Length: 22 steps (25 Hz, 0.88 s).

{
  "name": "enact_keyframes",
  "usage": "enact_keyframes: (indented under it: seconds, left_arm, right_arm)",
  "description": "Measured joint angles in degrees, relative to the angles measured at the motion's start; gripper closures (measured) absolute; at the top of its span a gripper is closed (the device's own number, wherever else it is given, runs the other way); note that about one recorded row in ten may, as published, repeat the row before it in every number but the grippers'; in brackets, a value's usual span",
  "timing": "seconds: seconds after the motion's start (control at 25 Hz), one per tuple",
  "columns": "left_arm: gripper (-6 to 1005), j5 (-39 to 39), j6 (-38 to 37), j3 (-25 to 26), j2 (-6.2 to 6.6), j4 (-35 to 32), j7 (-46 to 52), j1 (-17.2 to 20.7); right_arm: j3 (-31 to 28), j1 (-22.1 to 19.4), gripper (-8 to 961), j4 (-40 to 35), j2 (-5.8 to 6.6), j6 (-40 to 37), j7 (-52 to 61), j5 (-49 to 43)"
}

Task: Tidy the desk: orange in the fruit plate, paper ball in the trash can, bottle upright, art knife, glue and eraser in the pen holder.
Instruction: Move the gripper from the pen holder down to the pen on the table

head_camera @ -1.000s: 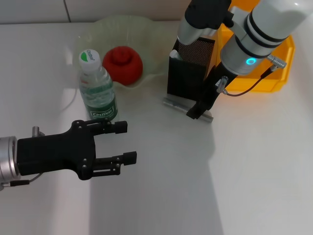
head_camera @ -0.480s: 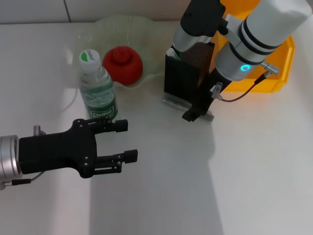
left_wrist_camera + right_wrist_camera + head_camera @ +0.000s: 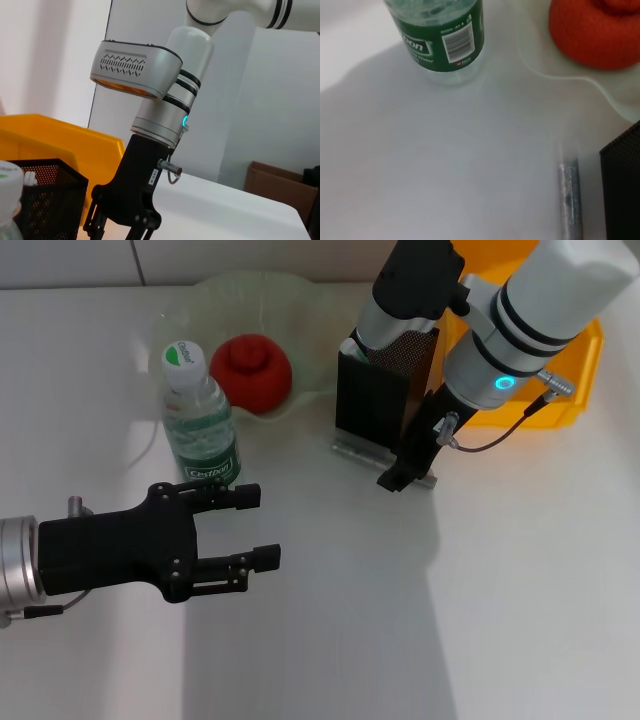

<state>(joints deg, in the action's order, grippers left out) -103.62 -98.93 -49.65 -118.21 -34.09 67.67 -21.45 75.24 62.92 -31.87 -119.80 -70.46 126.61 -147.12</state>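
The red-orange orange (image 3: pixel 250 370) lies in the pale green fruit plate (image 3: pixel 300 310). In front of the plate the bottle (image 3: pixel 200 425) stands upright. A silver art knife (image 3: pixel 365 452) lies flat on the table against the foot of the black mesh pen holder (image 3: pixel 380 395). My right gripper (image 3: pixel 397 478) hangs low over the knife's right end, beside the holder. At the lower left my left gripper (image 3: pixel 263 528) is open and empty, just in front of the bottle. A white-tipped item (image 3: pixel 356 348) sticks up inside the holder. Paper ball, glue and eraser do not show.
The yellow trash can (image 3: pixel 565 390) stands behind and to the right of the pen holder, partly covered by my right arm. White table surface stretches across the front and right. The left wrist view shows a brown cardboard box (image 3: pixel 272 182) beyond the table.
My right gripper has shifted slightly left and lower along the knife at the holder's foot. The left arm, bottle and orange have not moved.
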Motion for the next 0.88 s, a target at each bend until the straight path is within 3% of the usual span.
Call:
enact_keyframes:
  seconds: [0.88]
  left_arm:
    - [245,0.00,0.52,-0.06,-0.09,-0.02,0.00,-0.09]
  right_arm:
    - [0.70,-0.15,634,1.94,0.00,2.65,0.30,0.02]
